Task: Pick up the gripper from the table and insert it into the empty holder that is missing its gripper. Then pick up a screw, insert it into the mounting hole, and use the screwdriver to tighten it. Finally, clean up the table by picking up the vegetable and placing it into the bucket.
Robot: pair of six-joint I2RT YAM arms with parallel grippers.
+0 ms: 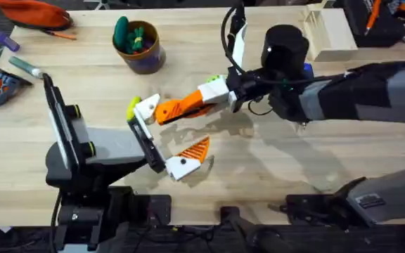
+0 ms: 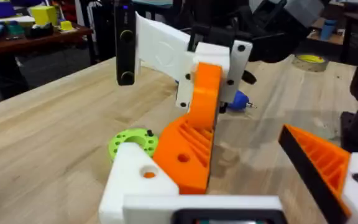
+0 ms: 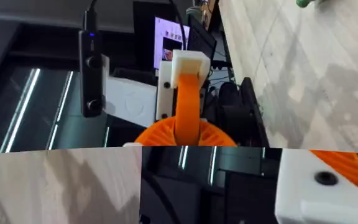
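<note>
Gripper (image 2: 185, 149) sits against the bare white holder (image 2: 135, 180) on the left tool (image 1: 171, 133), whose fingers stand spread. The right tool (image 1: 181, 107), reached across the worktop (image 1: 273, 169), is clenched on the piece, so the insertion looks in progress rather than finished. Judged remaining: screw placement, tightening with the screwdriver (image 2: 238, 99) lying beyond, and moving the vegetable, not placed with confidence, to the bucket (image 1: 140, 49).

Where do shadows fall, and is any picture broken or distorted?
Overhead: the right arm's soft shadow lies on the table beside it. Right wrist: a horizontal break crosses the picture; the strip below does not match the part above.
</note>
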